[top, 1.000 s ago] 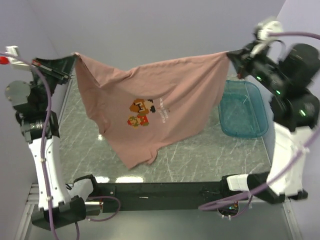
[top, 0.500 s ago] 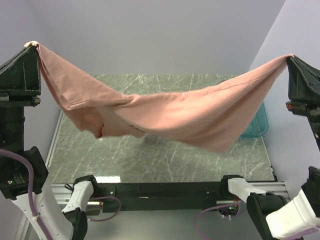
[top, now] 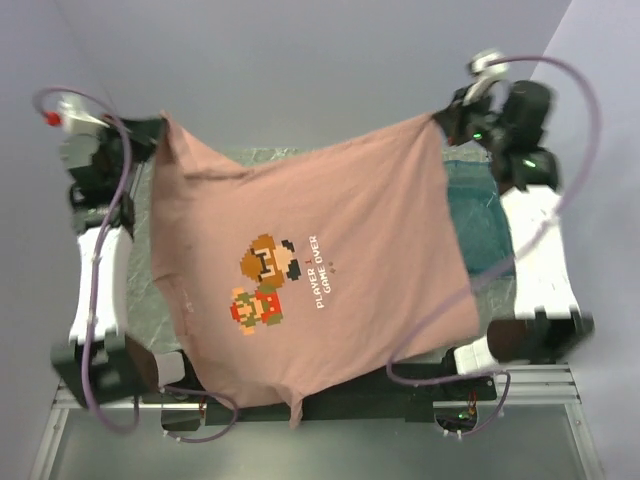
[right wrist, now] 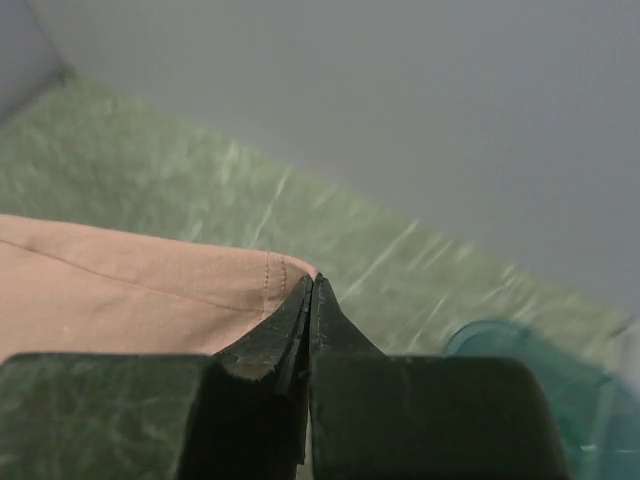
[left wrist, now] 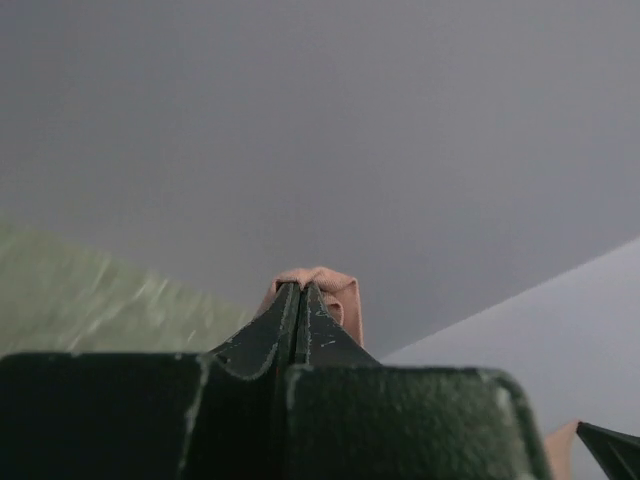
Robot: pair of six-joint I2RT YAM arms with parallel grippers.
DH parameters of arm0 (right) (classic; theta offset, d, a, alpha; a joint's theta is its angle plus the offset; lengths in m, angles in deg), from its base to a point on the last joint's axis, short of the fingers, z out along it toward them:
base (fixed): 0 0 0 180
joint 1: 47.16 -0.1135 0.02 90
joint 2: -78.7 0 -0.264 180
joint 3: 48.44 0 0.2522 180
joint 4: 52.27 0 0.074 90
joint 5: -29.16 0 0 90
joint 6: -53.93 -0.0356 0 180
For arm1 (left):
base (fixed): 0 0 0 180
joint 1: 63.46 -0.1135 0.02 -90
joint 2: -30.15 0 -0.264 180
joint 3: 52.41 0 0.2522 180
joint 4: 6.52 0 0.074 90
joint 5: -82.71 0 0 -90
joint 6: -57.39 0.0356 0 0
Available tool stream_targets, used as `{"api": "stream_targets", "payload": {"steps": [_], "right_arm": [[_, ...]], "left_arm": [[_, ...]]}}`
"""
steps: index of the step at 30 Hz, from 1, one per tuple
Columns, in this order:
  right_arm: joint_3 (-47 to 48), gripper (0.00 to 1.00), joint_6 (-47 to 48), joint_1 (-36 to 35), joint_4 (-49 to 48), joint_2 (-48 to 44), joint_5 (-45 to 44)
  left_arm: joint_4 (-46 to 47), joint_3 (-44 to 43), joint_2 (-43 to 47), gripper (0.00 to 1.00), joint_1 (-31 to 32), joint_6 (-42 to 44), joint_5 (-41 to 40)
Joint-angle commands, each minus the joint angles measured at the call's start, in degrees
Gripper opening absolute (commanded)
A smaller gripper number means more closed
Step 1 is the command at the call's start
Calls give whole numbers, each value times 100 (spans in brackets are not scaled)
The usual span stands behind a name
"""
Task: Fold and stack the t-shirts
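A dusty-pink t-shirt [top: 330, 270] with a pixel-figure print and white text hangs spread out in the air between both arms, its free edge drooping over the near rail. My left gripper [top: 160, 125] is shut on its far left corner; a pinch of pink cloth [left wrist: 335, 290] pokes out past the fingertips of the left gripper [left wrist: 301, 287]. My right gripper [top: 440, 115] is shut on the far right corner, where the stitched hem [right wrist: 270, 280] meets the tips of the right gripper [right wrist: 313, 280].
A translucent teal plastic tub [top: 490, 225] sits on the green marbled table [top: 140, 230] at the right, partly behind the shirt; its rim [right wrist: 500, 335] shows in the right wrist view. Grey walls close in at the back and sides.
Both arms swung the shirt up and toward the camera, then back down. It now hangs spread wide with the print facing up, lower and nearer than a second ago.
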Motion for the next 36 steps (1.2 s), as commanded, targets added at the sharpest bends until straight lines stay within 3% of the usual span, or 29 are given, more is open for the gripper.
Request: {"api": "stream_targets", "payload": {"steps": [1, 6, 10, 15, 18, 26, 36], "right_arm": [[-965, 0, -27, -36, -724, 665, 304], [-1146, 0, 17, -308, -1069, 2314, 217], [-41, 0, 43, -449, -648, 3618, -143], [1209, 0, 43, -502, -120, 4848, -592], [1658, 0, -18, -493, -93, 5087, -750], [1457, 0, -194, -458, -401, 4747, -777], [527, 0, -194, -370, -717, 4061, -628]], "left_arm": [[710, 955, -742, 0, 40, 38, 360], [1220, 1179, -2607, 0, 154, 293, 668], [1187, 434, -4240, 0, 242, 346, 730], [607, -569, -5271, 0, 321, 451, 519], [273, -1237, -5606, 0, 330, 504, 432], [272, -1696, -5564, 0, 339, 486, 677], [562, -643, -4624, 0, 339, 530, 941]]}}
